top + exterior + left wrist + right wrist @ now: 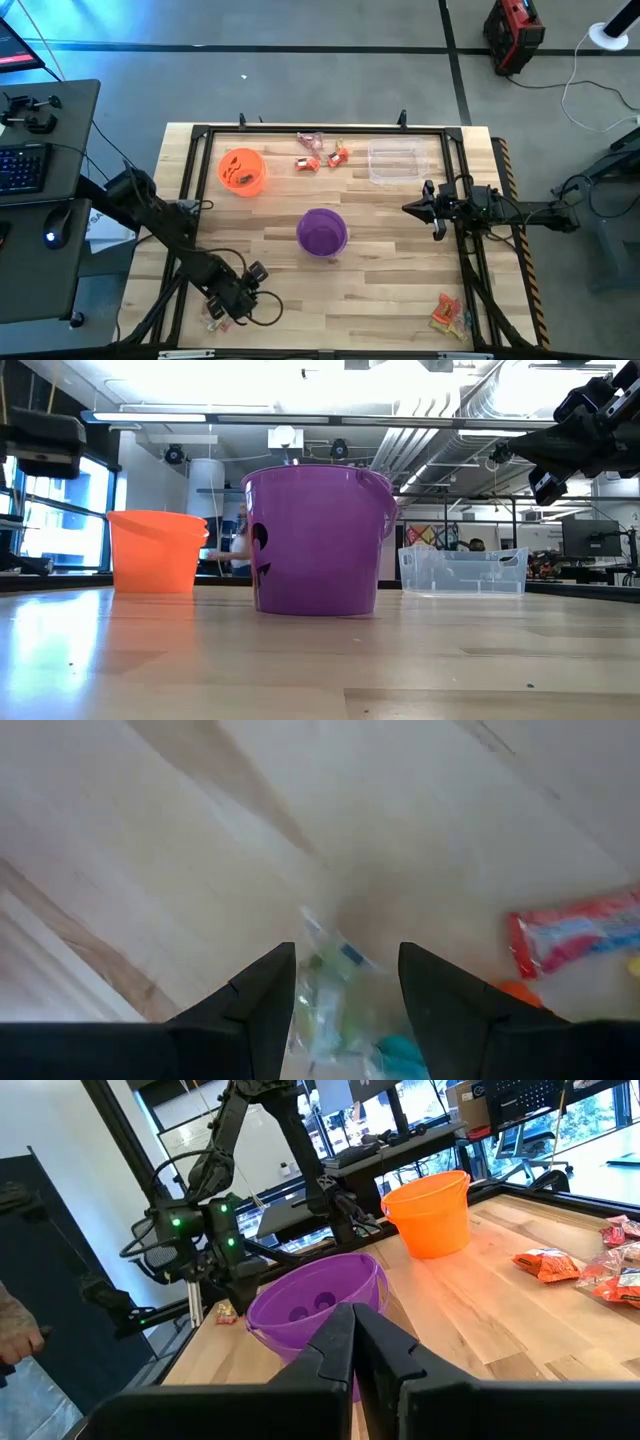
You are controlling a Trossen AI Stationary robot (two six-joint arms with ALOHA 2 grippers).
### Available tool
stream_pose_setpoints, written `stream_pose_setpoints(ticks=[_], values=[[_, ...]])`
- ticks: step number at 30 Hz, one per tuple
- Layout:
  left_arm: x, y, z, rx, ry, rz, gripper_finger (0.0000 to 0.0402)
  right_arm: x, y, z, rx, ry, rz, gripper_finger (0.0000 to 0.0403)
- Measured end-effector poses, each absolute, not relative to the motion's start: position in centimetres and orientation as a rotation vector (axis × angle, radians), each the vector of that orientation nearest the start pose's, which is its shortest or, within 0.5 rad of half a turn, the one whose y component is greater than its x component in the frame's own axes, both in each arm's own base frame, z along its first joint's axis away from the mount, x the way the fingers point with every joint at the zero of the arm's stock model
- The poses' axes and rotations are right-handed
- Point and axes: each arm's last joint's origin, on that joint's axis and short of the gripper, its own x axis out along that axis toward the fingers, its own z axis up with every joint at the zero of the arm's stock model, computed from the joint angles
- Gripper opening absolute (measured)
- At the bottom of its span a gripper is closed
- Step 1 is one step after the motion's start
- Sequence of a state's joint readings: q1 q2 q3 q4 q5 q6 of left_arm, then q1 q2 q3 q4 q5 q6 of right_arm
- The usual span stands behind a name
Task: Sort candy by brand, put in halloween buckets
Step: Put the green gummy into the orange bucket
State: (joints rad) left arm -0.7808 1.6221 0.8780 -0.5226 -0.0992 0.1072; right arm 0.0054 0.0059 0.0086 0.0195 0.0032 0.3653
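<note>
Pale wooden planks make up the surface (400,260), which is framed by a black rail and stands on a grey floor. Near its middle sits the purple bucket (322,232), upright, with a dark face printed on its side in the low view. Well apart from it, toward the far left corner, stands the orange bucket (242,171), also upright, with something dark lying inside. Between the orange bucket and a clear plastic tub (392,162) along the far edge lies a small scatter of candy (320,154) in red, orange and pink wrappers. Another little heap of orange and yellow candy (448,315) lies at the near right corner.

At the near left corner the left gripper (222,309) is down over a third cluster of sweets. Its wrist view shows the fingers (262,1005) standing apart, with a clear-wrapped green and blue candy (335,1010) between them on the wood; whether they touch it I cannot tell. A red-wrapped candy (575,932) lies just beside, off to one side of the fingers.

The right gripper (412,208) hangs above the surface to the right of the purple bucket, pointing toward it, its fingers (335,1342) pressed together with nothing between them.
</note>
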Motion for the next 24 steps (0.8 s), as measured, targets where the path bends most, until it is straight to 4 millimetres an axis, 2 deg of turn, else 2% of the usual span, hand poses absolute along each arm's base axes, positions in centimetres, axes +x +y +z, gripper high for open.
stream_pose_setpoints(ticks=[5,7,9,12,14,16,19,21,24], values=[[20.8,-19.5,14.3,0.637,1.186,-0.628,0.0169,9.8,0.0,16.8,0.365,-0.021,0.006,0.0],[20.8,-19.4,14.2,0.607,1.205,-0.626,0.0157,9.8,0.0,16.8,0.365,-0.021,0.006,0.0],[20.9,-19.3,14.4,0.57,1.21,-0.632,0.0127,9.8,0.0,16.8,0.365,-0.021,0.006,0.0],[20.9,-19.1,15.3,0.494,1.228,-0.606,0.005,9.8,0.0,16.8,0.365,-0.021,0.006,0.0],[21.1,-18.7,16.5,0.434,1.251,-0.584,0.0016,9.8,0.0,16.8,0.365,-0.021,0.006,0.0],[21.3,-17.9,18.1,0.418,1.265,-0.561,0.0017,9.8,0.0,16.8,0.365,-0.021,0.006,0.0],[21.5,-16.3,21.7,0.424,1.231,-0.493,0.0015,9.8,0.0,16.8,0.366,-0.021,0.006,0.0],[21.6,-14.5,24.6,0.43,1.176,-0.4,0.0007,9.8,0.0,16.8,0.366,-0.021,0.006,0.0],[21.0,-10.8,28.5,0.458,1.066,-0.138,0.0005,9.8,0.0,16.8,0.365,-0.021,0.006,0.0]])
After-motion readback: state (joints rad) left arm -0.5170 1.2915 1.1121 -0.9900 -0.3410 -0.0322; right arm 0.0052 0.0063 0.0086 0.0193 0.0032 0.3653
